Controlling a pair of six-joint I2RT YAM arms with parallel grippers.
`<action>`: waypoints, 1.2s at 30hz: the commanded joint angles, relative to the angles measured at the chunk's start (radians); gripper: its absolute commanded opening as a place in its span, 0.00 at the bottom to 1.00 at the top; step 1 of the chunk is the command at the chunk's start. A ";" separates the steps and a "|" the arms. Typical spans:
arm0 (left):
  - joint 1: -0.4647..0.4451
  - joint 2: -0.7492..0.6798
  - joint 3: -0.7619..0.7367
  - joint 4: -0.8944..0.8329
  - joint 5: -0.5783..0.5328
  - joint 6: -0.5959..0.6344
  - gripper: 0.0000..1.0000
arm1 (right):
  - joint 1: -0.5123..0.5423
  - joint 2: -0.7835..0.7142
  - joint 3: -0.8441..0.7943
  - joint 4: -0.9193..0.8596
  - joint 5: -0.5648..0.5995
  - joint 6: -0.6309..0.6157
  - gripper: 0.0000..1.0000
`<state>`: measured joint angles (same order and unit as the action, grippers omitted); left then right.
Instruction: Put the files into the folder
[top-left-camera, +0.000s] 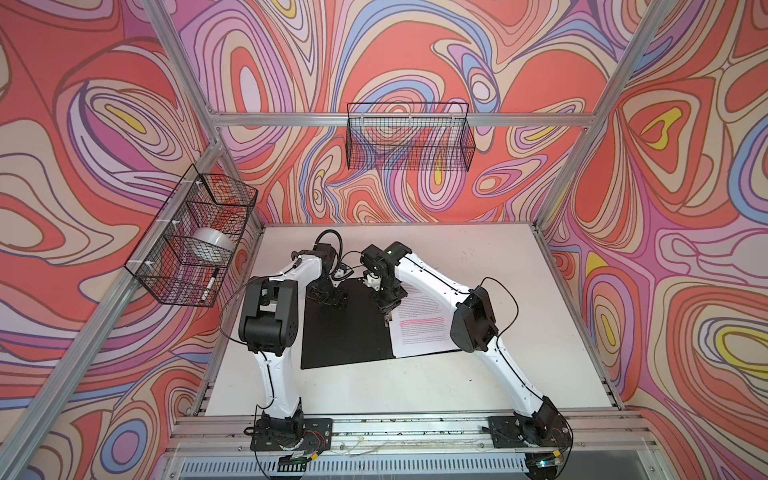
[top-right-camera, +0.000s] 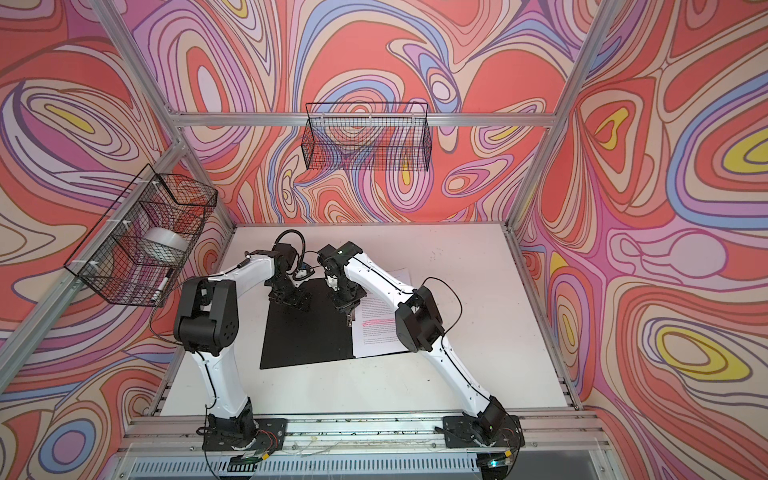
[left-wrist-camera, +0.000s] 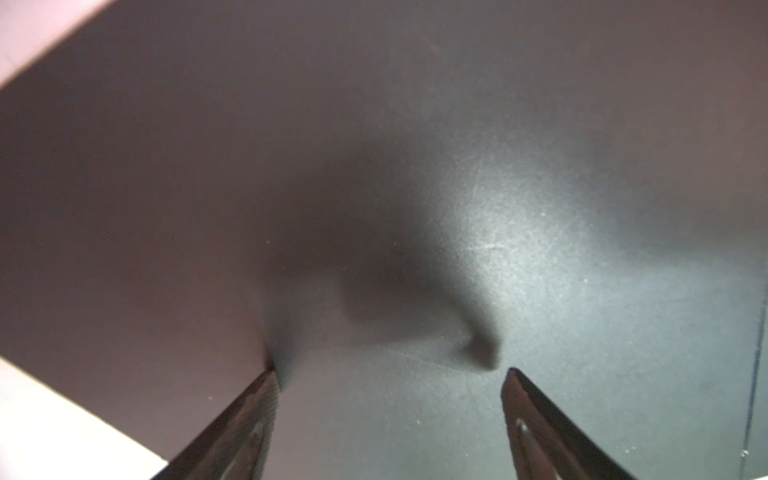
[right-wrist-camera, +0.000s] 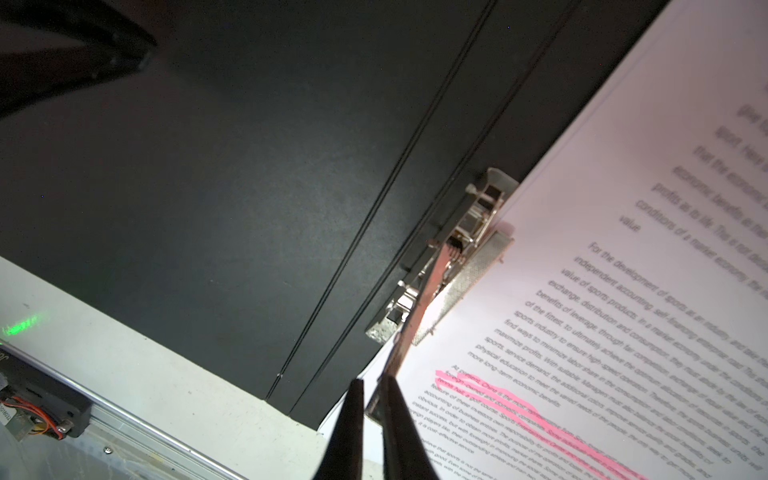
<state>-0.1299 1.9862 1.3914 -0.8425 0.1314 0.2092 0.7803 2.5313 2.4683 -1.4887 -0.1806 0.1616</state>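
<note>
**Open folder (top-left-camera: 345, 332) laid flat on the table (top-left-camera: 415, 386), black inside upward.** The files (top-left-camera: 422, 328) are seen on its right-hand leaf, with their inner edge brought up to the metal spine clip (right-wrist-camera: 457, 257).

The right gripper (right-wrist-camera: 372, 384) is closed to a narrow slit on the thin clip lever (right-wrist-camera: 419, 328). The left gripper (left-wrist-camera: 390, 374) is shown wide open and empty over the bare left leaf. Whether its tips actually press the cover cannot be settled from the blurred wrist view.

Risks, as judged from this arrangement:
- The slim lever may be lost from the pinch and snap back, so that the sheets are jolted or clamped askew.
- If the lever is dragged sideways rather than swung, the whole folder may be slid across the table, the more so if the left leaf is not pinned.
- The top sheet may be creased if the clip pad is brought down on a shifted edge.
</note>
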 joint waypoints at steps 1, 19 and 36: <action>0.009 0.051 -0.014 -0.065 0.025 0.001 0.84 | 0.009 0.038 -0.036 -0.073 0.011 0.011 0.11; 0.019 0.054 -0.028 -0.062 0.033 0.003 0.84 | 0.016 0.065 -0.081 -0.063 0.043 0.009 0.11; 0.027 0.060 -0.042 -0.054 0.041 0.005 0.84 | 0.015 0.097 -0.089 -0.048 0.062 0.005 0.10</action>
<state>-0.1165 1.9862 1.3914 -0.8452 0.1574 0.2096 0.7944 2.5507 2.4207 -1.4773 -0.1722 0.1661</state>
